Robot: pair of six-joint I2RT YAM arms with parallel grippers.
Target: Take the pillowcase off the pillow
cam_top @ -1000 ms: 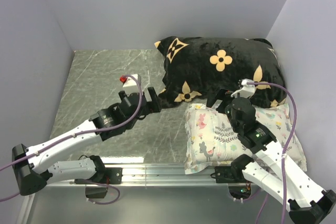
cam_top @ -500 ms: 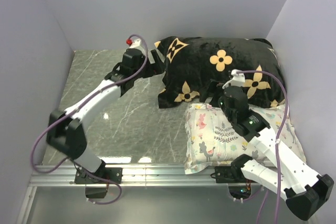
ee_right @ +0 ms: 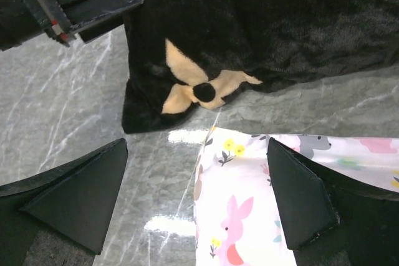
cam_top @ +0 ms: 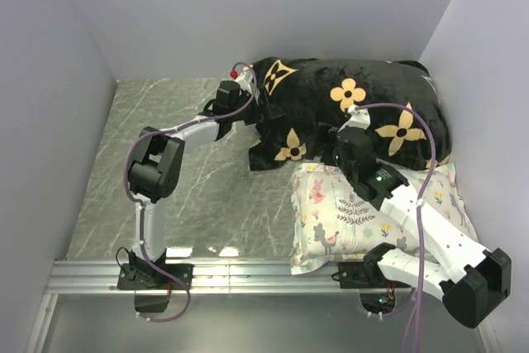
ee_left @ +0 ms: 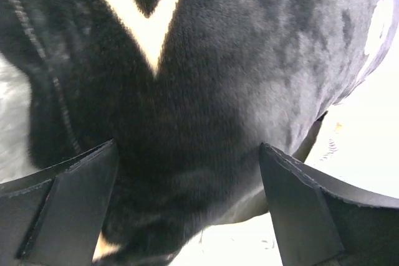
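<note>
Straddling the left end of the black pillowcase (cam_top: 355,113) at the back right of the table (cam_top: 165,130), our left gripper (ee_left: 187,172) has fingers spread wide. Our right gripper (ee_right: 196,154) hangs wide open above its near corner and the floral pillow (cam_top: 331,212).

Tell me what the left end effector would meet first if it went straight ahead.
The pillowcase: its black fabric fills the view just ahead of the open left end effector. Whether they touch now is unclear.
</note>
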